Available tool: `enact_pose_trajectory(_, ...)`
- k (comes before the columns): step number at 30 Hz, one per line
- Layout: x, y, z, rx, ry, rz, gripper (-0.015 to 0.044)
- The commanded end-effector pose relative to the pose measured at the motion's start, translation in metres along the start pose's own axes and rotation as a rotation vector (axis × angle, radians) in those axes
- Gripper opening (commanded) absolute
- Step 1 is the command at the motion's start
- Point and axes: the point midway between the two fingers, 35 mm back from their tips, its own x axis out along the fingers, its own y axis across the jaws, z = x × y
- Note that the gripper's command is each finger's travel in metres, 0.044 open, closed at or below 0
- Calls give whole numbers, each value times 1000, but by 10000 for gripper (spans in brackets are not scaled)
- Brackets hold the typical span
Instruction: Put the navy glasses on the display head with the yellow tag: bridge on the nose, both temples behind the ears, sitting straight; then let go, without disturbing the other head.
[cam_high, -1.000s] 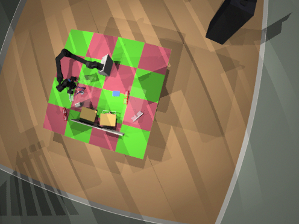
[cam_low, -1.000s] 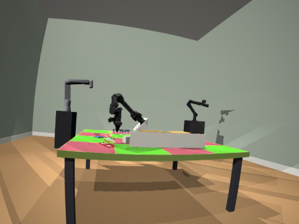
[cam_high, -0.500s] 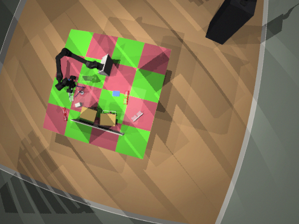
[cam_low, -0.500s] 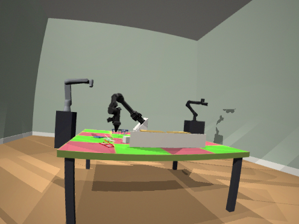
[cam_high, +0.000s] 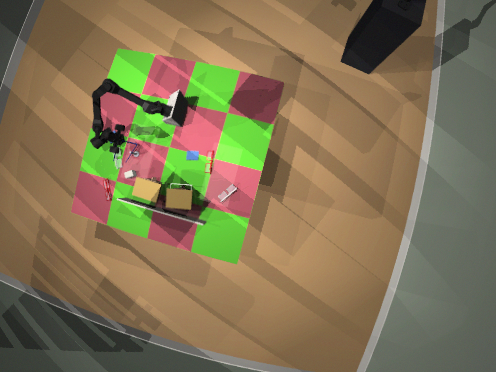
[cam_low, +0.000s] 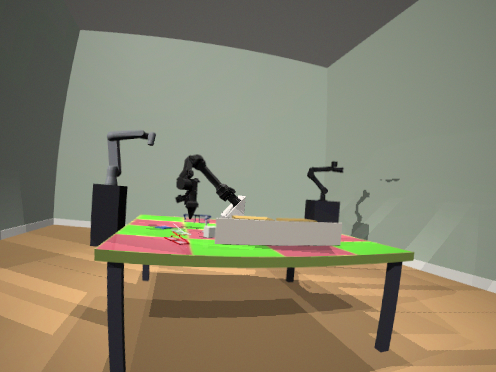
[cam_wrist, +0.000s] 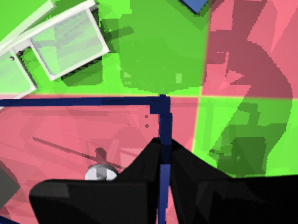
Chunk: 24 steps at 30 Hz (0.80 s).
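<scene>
My gripper is shut on the thin bar of the navy glasses. It holds them low over the left part of the checkered table. In the wrist view the navy frame runs left from the fingers and down between them. Two tan display heads stand side by side nearer the front edge, to the right of the gripper in the top view. I cannot make out a yellow tag on either.
White-framed glasses lie close beside the navy ones. Red glasses lie at the left edge, and another red pair lies mid-table. A small blue square, a white block and a long grey wall are nearby.
</scene>
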Motion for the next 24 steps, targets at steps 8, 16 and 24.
enact_pose_trajectory(8, -2, -4, 11, 3, -5, 2, 0)
enact_pose_trajectory(16, -2, -6, 18, 3, -5, 2, 0)
enact_pose_trajectory(24, -2, -7, 23, 3, -6, 2, 0)
